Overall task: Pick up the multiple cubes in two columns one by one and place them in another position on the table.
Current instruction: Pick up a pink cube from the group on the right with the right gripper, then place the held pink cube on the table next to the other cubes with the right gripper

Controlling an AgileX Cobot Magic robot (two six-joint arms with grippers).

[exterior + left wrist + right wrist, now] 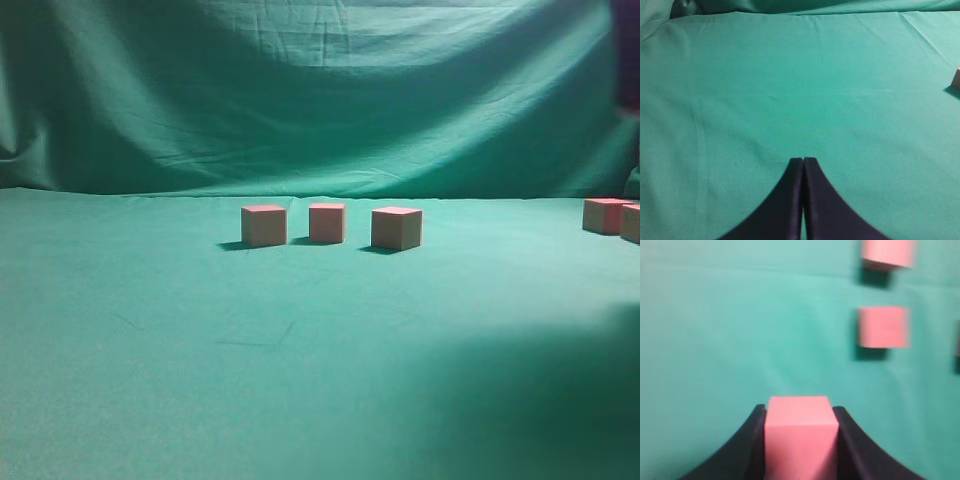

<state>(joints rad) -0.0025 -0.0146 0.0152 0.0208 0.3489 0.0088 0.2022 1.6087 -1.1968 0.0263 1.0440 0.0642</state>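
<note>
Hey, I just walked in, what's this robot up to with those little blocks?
The right pincer is shut on one pink cube, held over the green table. Three cubes sit in a row mid-table, with two more at the right edge. The left pincer is shut, empty, and hangs over bare cloth.

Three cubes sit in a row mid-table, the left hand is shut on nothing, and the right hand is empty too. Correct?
Not quite: the right hand is not empty. The right wrist view shows it shut on a cube. The rest holds: three cubes in a row, left hand shut on nothing.
</note>
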